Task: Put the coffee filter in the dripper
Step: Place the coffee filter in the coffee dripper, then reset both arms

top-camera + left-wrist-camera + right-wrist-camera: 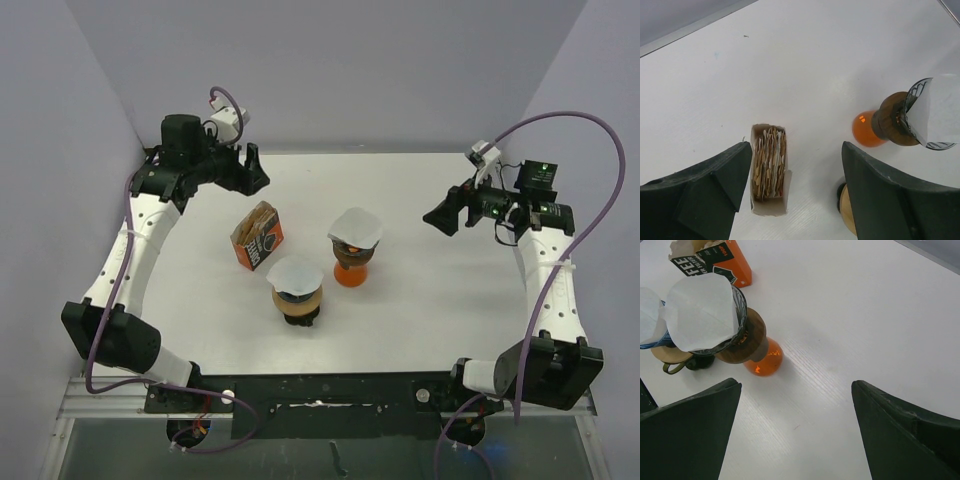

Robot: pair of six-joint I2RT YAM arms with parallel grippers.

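I count two drippers on the table, an orange-footed dripper and a black-footed dripper, standing just beside each other near the middle. There are two white paper filters. The first filter sits in the orange-footed dripper's cone, and the second filter sits in the black-footed one. A single orange filter box stands just left of the pair.

I have two arms. The left claw hangs over the far left of the table with its jaws apart and nothing between them. The right claw is out on the right, spread wide and empty, well apart from the drippers.

Only the overhead view shows both arms and the walls. The left wrist view looks down into the box's open top, where a packed stack of brown and white paper edges shows. The right wrist view gives me the box's lettered side, the dark ribbed cone and the wooden collar under the first filter. It also catches a blue rim on the other dripper at the frame edge.

The table is plain white with a faint grain. Pale lilac-grey walls close it in on three sides, and a metal rail runs along the near edge.
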